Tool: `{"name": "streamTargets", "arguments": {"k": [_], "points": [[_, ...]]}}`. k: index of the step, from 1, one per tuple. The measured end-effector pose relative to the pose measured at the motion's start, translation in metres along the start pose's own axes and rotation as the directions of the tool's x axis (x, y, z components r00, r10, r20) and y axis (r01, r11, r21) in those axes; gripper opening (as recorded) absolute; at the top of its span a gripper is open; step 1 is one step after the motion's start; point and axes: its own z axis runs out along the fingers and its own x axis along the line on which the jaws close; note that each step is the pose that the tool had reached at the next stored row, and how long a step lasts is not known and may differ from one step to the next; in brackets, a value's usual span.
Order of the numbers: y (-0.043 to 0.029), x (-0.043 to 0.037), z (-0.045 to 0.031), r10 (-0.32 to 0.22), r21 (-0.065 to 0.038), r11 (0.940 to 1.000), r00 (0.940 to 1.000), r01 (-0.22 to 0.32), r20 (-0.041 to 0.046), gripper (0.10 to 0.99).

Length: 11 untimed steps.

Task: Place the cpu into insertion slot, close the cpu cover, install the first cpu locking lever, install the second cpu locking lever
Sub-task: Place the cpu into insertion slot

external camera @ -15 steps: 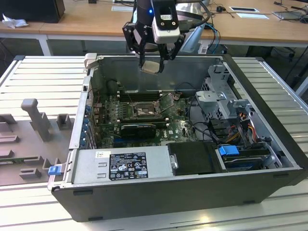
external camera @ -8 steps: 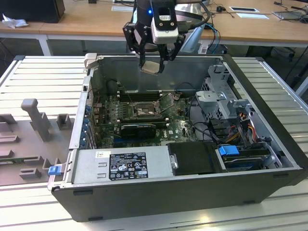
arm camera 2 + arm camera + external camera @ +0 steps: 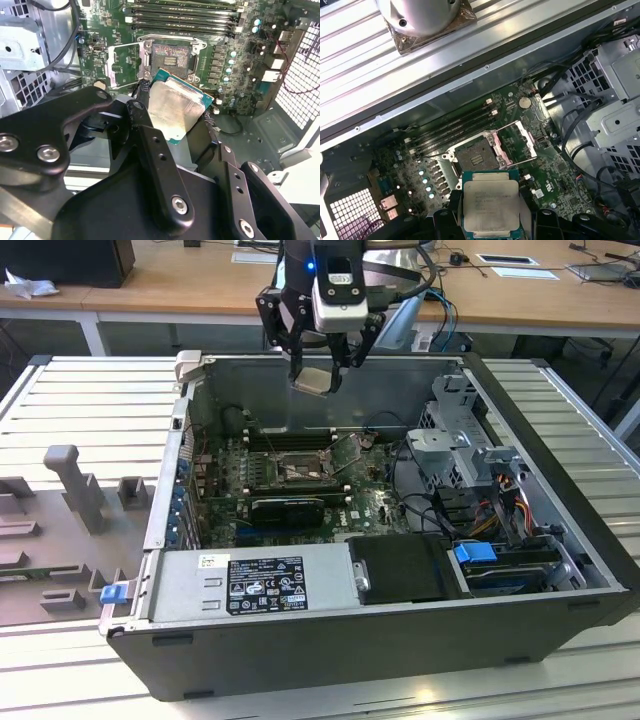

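Currently the gripper clamps the cpu by opposite edges, held above the uncovered insertion slot; the chip is judged light, rigid, and fragile on its underside

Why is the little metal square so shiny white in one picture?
Second wrist view: light bounces off the cpu, leaving a pale glare patch; first wrist view: the cpu looks dull grey; exterior view: a blue lamp glows on the arm.
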Motion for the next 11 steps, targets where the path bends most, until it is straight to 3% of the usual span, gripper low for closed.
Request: {"name": "streamTargets", "arguments": {"k": [11], "points": [[-0.0001, 0.0, 0.0012, 0.042, -0.001, 0.9991, 0.9991, -0.042, 0.0038, 0.541]]}}
